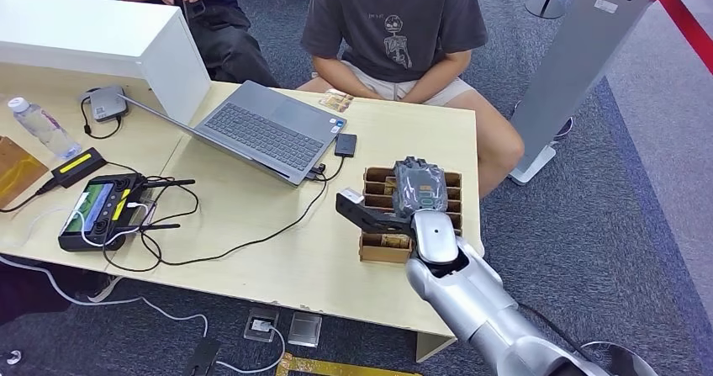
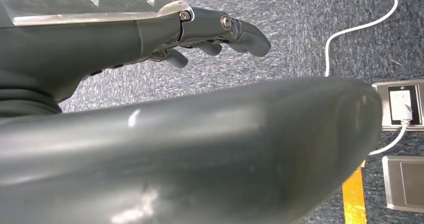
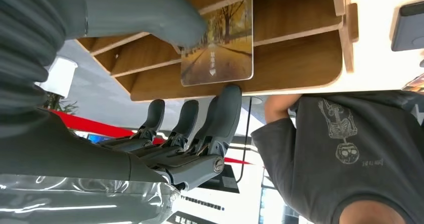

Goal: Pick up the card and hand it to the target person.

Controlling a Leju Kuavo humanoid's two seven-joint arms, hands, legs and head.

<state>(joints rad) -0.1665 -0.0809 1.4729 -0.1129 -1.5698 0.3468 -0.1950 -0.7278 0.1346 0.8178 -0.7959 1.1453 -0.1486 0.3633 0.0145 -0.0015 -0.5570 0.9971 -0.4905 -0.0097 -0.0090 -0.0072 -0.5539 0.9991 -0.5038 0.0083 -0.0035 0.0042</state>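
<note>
though near the laptop, card rack unobstructed

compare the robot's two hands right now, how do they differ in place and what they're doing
The right hand is up over the wooden card rack on the table; the left hand hangs low above carpet. The right hand's thumb is near a picture card, its fingers open; the left hand holds nothing, fingers loosely curled. Both are dark grey.

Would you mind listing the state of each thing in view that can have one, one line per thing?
right hand: over the card rack, thumb near the card, fingers open.
card: upright in a slot, not yet lifted out.
card rack: standing on the table's right end.
left hand: hanging over the carpet, fingers loosely curled, holding nothing.
laptop: lid open, lying flat.
water bottle: capped.
</note>
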